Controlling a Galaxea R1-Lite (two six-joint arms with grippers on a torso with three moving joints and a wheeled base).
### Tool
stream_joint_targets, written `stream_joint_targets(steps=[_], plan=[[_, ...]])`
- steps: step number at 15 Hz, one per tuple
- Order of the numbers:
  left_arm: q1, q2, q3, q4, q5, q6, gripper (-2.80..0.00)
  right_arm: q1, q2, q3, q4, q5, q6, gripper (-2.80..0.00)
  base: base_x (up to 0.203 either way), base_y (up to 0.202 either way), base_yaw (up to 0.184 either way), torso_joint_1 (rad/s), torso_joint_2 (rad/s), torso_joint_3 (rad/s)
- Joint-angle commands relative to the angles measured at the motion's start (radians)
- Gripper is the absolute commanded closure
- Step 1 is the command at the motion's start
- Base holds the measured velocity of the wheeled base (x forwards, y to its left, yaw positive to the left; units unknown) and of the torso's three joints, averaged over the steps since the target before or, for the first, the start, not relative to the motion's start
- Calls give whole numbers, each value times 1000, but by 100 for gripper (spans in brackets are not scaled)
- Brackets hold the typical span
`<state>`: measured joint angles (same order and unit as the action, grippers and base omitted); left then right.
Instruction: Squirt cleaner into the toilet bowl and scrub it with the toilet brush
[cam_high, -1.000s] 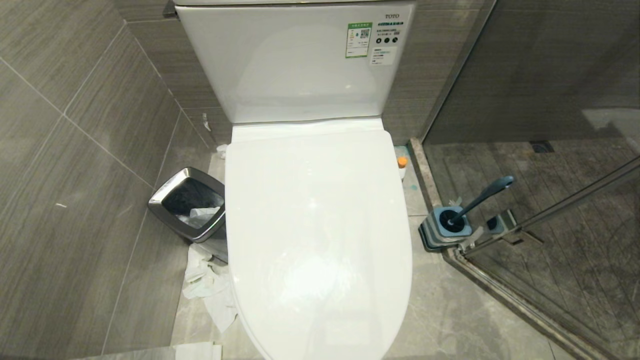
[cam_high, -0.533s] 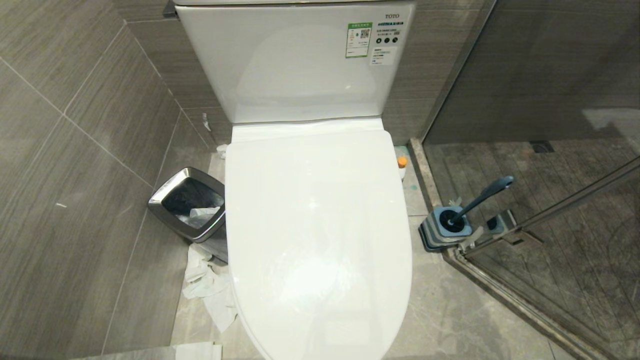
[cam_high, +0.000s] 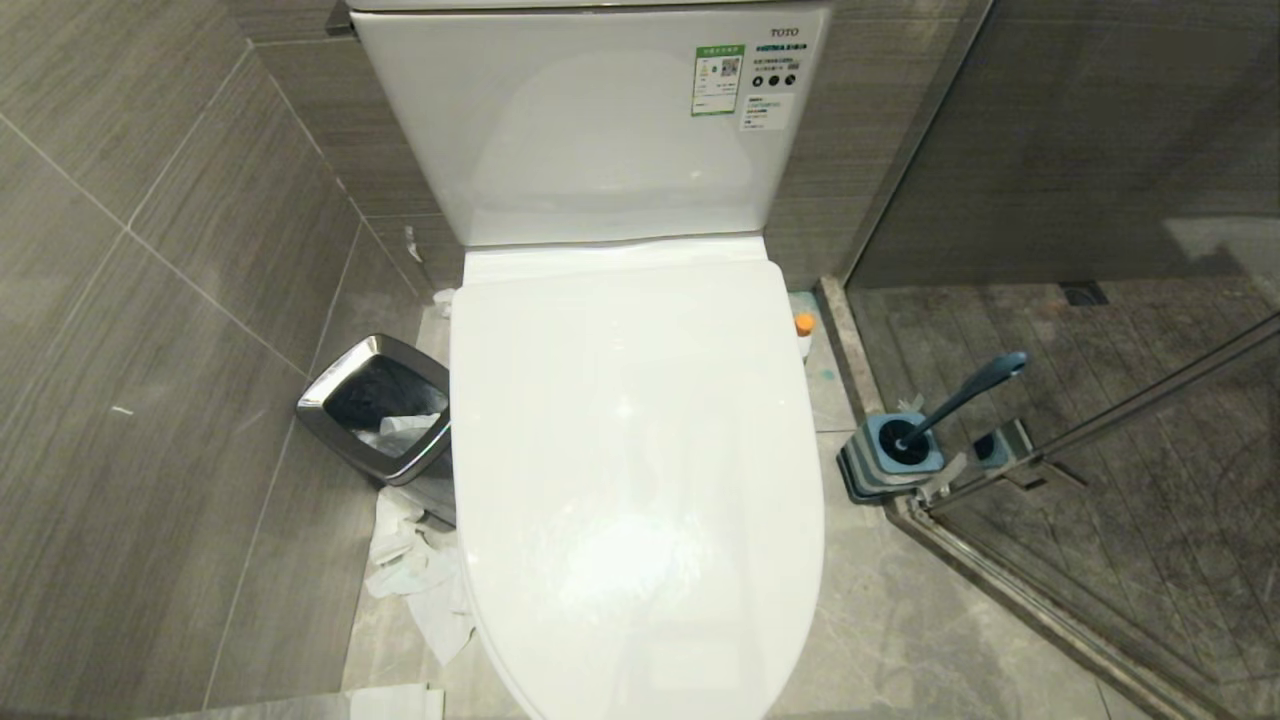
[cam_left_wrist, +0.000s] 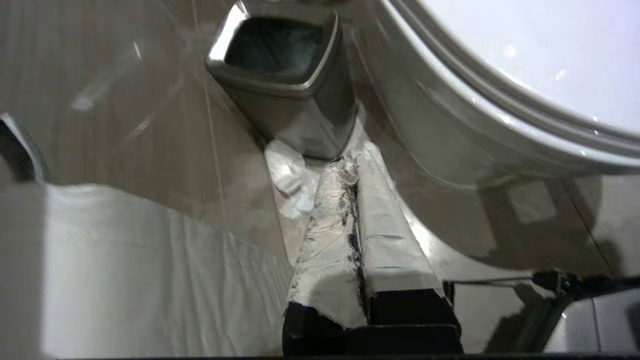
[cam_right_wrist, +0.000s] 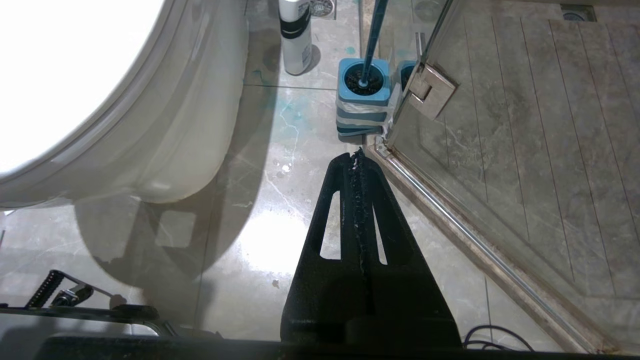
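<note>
Starting from the right gripper (cam_right_wrist: 358, 160): fingers pressed together, holding nothing, pointing at the floor lower centre of the right wrist view. Straight past its tip sits the blue-grey holder (cam_right_wrist: 362, 95), hard against the glass door hinge (cam_right_wrist: 429, 89). The toilet brush (cam_high: 955, 400) stands in it, handle leaning up and toward the right of the head view, away from the toilet bowl (cam_high: 635, 470). The cleaner (cam_high: 803, 333) stands upright on the floor just right of the bowl, further up the head frame than the holder.

Left gripper (cam_left_wrist: 356, 175): taped fingers shut, empty, aimed at the steel bin (cam_left_wrist: 280, 60) and crumpled paper (cam_left_wrist: 290, 177) on the bowl's left side.

My read: bottle and brush are both right-arm reach; left is on the wrong side. Lid is still down, so the bowl isn't accessible yet.
</note>
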<state>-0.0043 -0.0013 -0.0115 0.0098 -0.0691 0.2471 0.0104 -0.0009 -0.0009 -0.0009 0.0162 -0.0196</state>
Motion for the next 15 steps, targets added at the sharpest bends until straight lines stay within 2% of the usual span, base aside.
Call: stream_joint_targets(steps=[1, 2, 3, 12, 13, 15], plan=[[0, 3, 5, 8, 1, -67, 0, 0, 1, 1, -1, 1, 0, 0, 0, 0, 0, 0, 0, 0], [0, 3, 4, 10, 20, -154, 0, 0, 1, 1, -1, 1, 0, 0, 0, 0, 0, 0, 0, 0], [0, 3, 1, 14, 48, -188, 0, 0, 1, 1, -1, 1, 0, 0, 0, 0, 0, 0, 0, 0], [4, 4, -2, 33, 61, -190, 0, 0, 1, -1, -1, 1, 0, 0, 0, 0, 0, 0, 0, 0], [4, 3, -3, 32, 59, -179, 0, 0, 1, 1, -1, 1, 0, 0, 0, 0, 0, 0, 0, 0], [6, 4, -4, 32, 49, -86, 0, 0, 1, -1, -1, 1, 0, 0, 0, 0, 0, 0, 0, 0]])
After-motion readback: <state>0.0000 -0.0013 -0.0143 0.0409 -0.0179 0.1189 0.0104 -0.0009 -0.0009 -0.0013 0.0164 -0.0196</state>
